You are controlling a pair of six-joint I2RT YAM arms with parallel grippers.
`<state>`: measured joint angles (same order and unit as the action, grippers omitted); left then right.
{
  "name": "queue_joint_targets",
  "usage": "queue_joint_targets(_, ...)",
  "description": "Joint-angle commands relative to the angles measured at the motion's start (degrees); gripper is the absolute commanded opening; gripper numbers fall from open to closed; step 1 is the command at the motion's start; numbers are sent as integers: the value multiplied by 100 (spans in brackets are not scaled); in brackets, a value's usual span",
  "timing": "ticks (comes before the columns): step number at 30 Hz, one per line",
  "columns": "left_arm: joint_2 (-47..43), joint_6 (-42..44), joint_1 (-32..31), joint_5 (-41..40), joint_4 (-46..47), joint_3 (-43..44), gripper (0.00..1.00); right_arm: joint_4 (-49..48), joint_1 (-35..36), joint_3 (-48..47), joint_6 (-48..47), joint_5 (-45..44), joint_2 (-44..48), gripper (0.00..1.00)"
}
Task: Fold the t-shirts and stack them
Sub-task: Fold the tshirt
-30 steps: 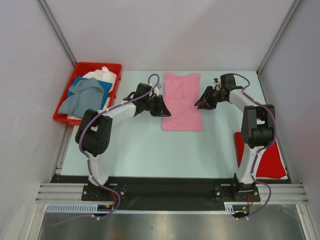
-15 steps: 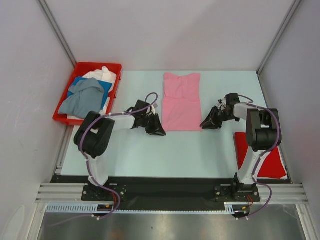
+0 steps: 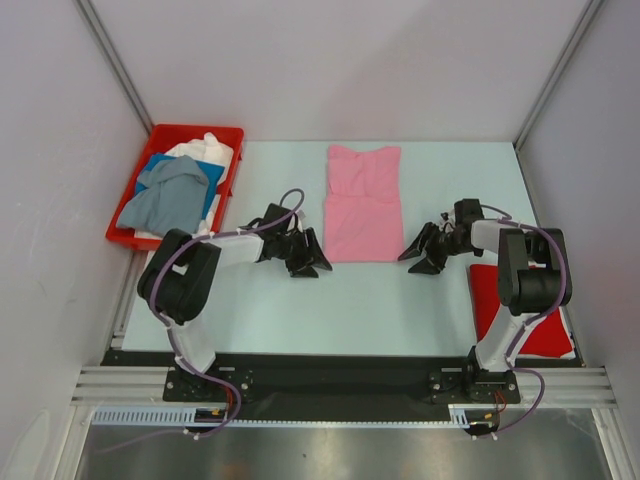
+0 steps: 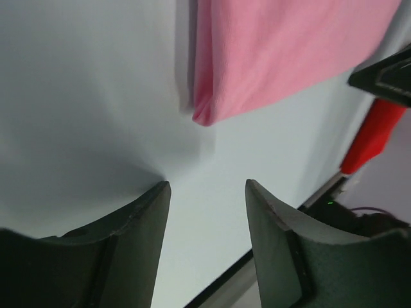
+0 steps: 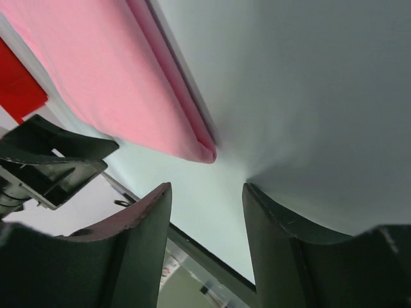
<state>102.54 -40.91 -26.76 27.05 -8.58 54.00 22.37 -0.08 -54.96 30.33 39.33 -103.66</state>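
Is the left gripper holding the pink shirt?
No: the left gripper stands open and empty, and the pink shirt lies on the table, its corner just ahead of the fingertips.

Top view: bright, even, diffuse light from overhead. Sharp throughout, no glare on the counter (image 3: 300, 310), just small soft shadows under the arms (image 3: 232, 246). Dull sheen on the metal strip (image 3: 330, 450) at the bottom edge. Frame posts (image 3: 113, 60) lean outward, so there's wide-angle distortion.
Left wrist view: left fingers (image 4: 122, 256) dark, underexposed, soft focus. Broad grey shadow on the counter ahead of them, thin shadow along the pink t-shirt (image 4: 276, 58) fold.
Right wrist view: same. Right fingers (image 5: 128, 250) dark and blurred, shadow gradient lower right.
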Motion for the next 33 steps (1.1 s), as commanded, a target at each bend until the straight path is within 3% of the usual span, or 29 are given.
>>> queue_joint_targets(1,450,-707,171,-77,339,85,58,-391,-98,20,368,48,-128,55)
queue_joint_targets(10,1013,-1200,242,-428,-20,690,56,-918,-98,143,922,4,-269,56)
queue_joint_targets(21,1268,-1411,251,-551,-267,735,50,-1006,-36,231,1071,-224,-226,56)
queue_joint_targets(27,1356,-1447,251,-499,-135,752,40,-1367,-10,469,1449,-488,-242,55)
queue_joint_targets(33,1426,-1403,259,-490,-100,805,19,-1534,139,504,1634,-567,-313,47)
